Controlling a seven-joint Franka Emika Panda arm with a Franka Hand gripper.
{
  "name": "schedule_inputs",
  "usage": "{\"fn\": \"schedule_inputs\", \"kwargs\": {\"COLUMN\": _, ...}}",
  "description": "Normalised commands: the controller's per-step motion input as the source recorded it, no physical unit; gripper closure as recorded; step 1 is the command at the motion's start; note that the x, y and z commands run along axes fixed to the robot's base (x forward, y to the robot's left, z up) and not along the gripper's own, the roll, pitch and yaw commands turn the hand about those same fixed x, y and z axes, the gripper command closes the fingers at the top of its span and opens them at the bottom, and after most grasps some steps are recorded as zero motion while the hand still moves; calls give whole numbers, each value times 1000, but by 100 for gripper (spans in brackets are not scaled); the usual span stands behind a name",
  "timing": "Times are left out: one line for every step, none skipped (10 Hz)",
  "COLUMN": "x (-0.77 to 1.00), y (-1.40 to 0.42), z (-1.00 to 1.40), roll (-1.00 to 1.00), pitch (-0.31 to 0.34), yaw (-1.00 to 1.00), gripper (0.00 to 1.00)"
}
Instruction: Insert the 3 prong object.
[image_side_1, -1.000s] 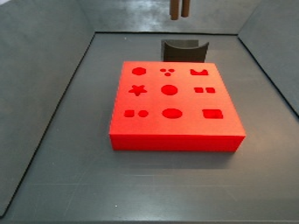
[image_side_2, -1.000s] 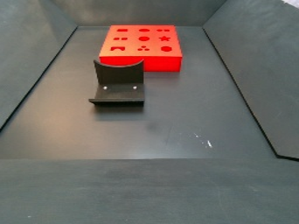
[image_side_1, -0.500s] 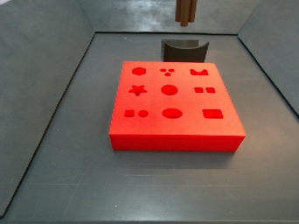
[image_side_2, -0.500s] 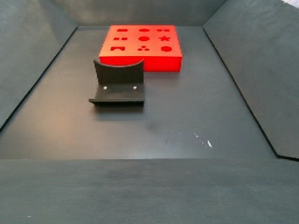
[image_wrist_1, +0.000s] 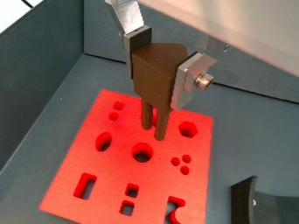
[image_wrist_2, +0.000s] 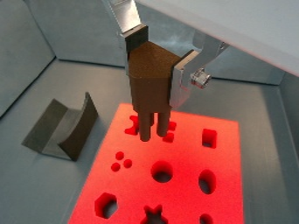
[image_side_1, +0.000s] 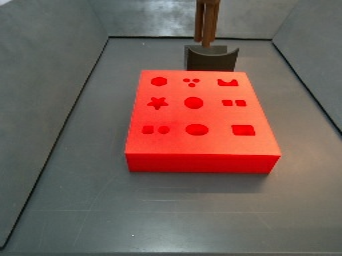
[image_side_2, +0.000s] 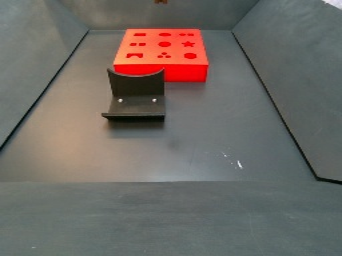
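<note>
Above the red board (image_wrist_1: 138, 162), the gripper (image_wrist_1: 162, 68) holds the 3 prong object (image_wrist_1: 153, 83) upright, its silver fingers (image_wrist_1: 191, 77) clamped on the brown block from two opposite sides. Both wrist views show the same hold; in a wrist view the block (image_wrist_2: 149, 77) fills the gap between the plates, with no space left on either side. Thin prongs hang from the block's lower end and point down at the board without touching it. Their tips are clear of the board's top face in both wrist views, over the region near the three small round holes, though which hole they line up with cannot be told.

In a side view the 3 prong object (image_side_1: 207, 20) shows as a narrow brown bar coming down from the top edge, above the red board (image_side_1: 198, 122) and in front of the dark grey curved holder (image_side_1: 210, 56). The gripper itself is cut off there.

Beyond the board, the holder stands on the dark floor, just beside the board's edge but apart from it. In a side view the holder (image_side_2: 135, 96) sits nearer the camera than the red board (image_side_2: 164, 54), and only the tips of the brown object show at the top edge there.
</note>
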Motion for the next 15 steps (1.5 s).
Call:
{"fn": "schedule_inputs", "kwargs": {"x": 234, "y": 177, "z": -257, "roll": 19, "pitch": -11, "yaw": 694, "gripper": 100}}
{"fn": "schedule_inputs", "kwargs": {"x": 0, "y": 54, "z": 0, "roll": -40, "pitch": 0, "yaw": 23, "gripper": 100}}
{"fn": "schedule_inputs", "kwargs": {"x": 0, "y": 0, "z": -77, "roll": 0, "pitch": 0, "yaw": 51, "gripper": 100}}
{"fn": "schedule_inputs", "kwargs": {"x": 163, "y": 283, "z": -103, "roll": 0, "pitch": 234, "yaw": -666, "gripper": 100}}
{"fn": "schedule_inputs", "kwargs": {"x": 6, "y": 271, "z": -169, "roll": 0, "pitch": 296, "yaw": -740, "gripper": 100}}
{"fn": "schedule_inputs", "kwargs": {"x": 0, "y": 263, "z": -171, "roll": 0, "pitch": 300, "yaw": -751, "gripper": 100}}
{"fn": "schedule_inputs", "kwargs": {"x": 0, "y": 260, "z": -171, "roll": 0, "pitch": 301, "yaw": -754, "gripper": 100}}
{"fn": "schedule_inputs", "kwargs": {"x": 0, "y": 257, "z": -171, "roll": 0, "pitch": 300, "yaw": -760, "gripper": 100}}
{"fn": "schedule_inputs", "kwargs": {"x": 0, "y": 209, "z": -137, "roll": 0, "pitch": 296, "yaw": -794, "gripper": 100}}
{"fn": "schedule_inputs", "kwargs": {"x": 0, "y": 126, "z": -71, "roll": 0, "pitch": 280, "yaw": -857, "gripper": 100}}
{"fn": "schedule_inputs", "kwargs": {"x": -20, "y": 37, "z": -6, "roll": 0, "pitch": 256, "yaw": -909, "gripper": 100}}
{"fn": "schedule_inputs", "kwargs": {"x": 0, "y": 0, "z": 94, "roll": -63, "pitch": 143, "yaw": -951, "gripper": 100}}
{"fn": "schedule_inputs", "kwargs": {"x": 57, "y": -46, "z": 277, "roll": -134, "pitch": 53, "yaw": -974, "gripper": 100}}
{"fn": "schedule_inputs", "kwargs": {"x": 74, "y": -46, "z": 294, "roll": -149, "pitch": 44, "yaw": -974, "gripper": 100}}
{"fn": "schedule_inputs", "kwargs": {"x": 74, "y": -46, "z": 297, "roll": -147, "pitch": 43, "yaw": -974, "gripper": 100}}
